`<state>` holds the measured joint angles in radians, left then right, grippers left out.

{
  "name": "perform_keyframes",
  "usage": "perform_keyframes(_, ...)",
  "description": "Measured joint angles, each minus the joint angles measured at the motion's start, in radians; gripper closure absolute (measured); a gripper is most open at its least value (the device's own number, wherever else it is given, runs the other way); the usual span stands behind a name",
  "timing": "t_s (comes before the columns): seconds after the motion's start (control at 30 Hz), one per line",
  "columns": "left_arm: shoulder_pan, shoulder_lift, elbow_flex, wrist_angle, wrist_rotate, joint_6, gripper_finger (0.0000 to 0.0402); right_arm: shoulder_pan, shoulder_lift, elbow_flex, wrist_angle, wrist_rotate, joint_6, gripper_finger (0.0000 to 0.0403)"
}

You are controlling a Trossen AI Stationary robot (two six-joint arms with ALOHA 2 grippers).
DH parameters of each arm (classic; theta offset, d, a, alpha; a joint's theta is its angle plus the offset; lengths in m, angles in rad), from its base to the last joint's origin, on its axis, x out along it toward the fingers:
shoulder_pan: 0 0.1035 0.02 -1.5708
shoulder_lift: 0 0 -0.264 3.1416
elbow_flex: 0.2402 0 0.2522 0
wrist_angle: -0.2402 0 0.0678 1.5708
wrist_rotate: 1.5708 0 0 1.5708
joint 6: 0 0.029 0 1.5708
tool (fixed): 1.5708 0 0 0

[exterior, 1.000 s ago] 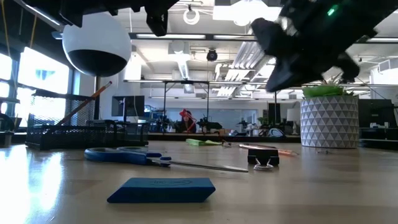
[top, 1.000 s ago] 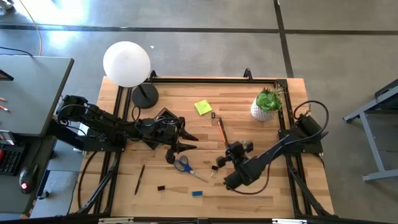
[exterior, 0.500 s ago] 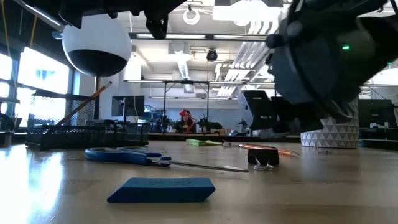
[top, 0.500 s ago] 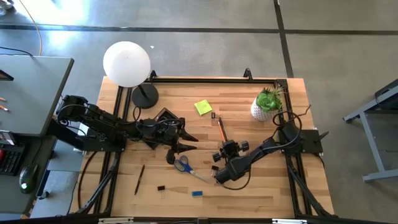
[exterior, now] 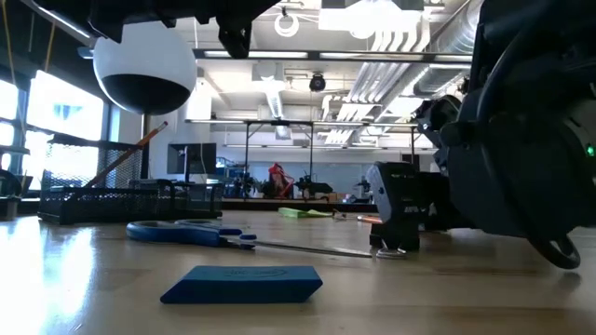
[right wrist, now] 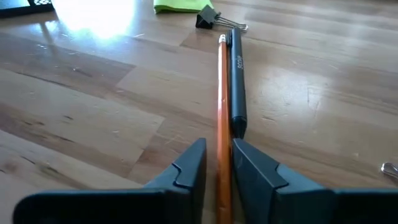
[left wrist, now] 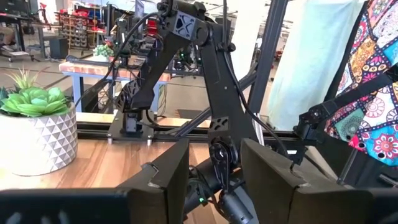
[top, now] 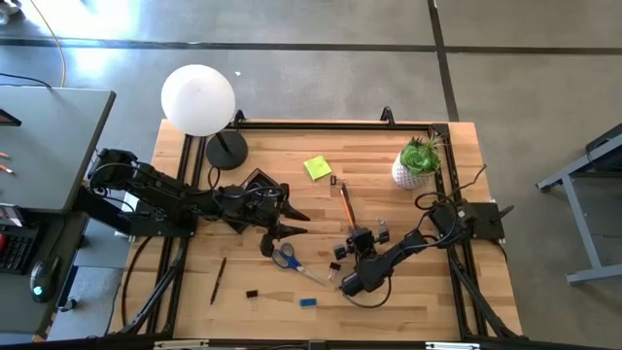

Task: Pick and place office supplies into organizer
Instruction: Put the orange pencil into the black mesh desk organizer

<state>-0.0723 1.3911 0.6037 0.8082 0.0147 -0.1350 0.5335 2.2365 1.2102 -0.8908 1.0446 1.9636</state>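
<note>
In organizer (exterior: 112, 200): we count one pencil. Loose on worktop (top: 408, 301): scissors (top: 289, 260), eraser (top: 307, 302), clips, sticky pad (top: 317, 167). Right gripper (right wrist: 217, 163) fingers straddle orange pencil (right wrist: 222, 93), not yet clamped; left gripper (left wrist: 214, 168) fingers apart, empty.

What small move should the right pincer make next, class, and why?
Probably close on the pencil. The right pincer sits low on the table, its fingers straddling the pencil's near end with narrow gaps. The pen lies against the pencil, just past the fingertips, so the grip should take the pencil alone.
</note>
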Motion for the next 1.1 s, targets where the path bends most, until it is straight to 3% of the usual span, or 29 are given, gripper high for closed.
perform_keyframes(0.23, 0.000, 0.000, 0.000, -0.005, 0.000, 0.004, 0.0266, 0.002, -0.001, 0.000, 0.022, -0.027, -0.016, 0.0338)
perform_keyframes(0.47, 0.000, 0.000, 0.000, -0.004, 0.000, 0.004, 0.0266, 0.021, 0.001, 0.000, 0.017, -0.033, -0.016, 0.0392)
perform_keyframes(0.87, 0.000, 0.000, 0.000, 0.004, -0.005, 0.000, 0.0266, 0.024, -0.041, -0.003, -0.019, -0.043, -0.004, 0.0392)
perform_keyframes(1.1, 0.000, 0.000, 0.000, 0.003, -0.004, -0.001, 0.0266, 0.057, -0.133, -0.003, -0.059, 0.093, 0.005, 0.0394)
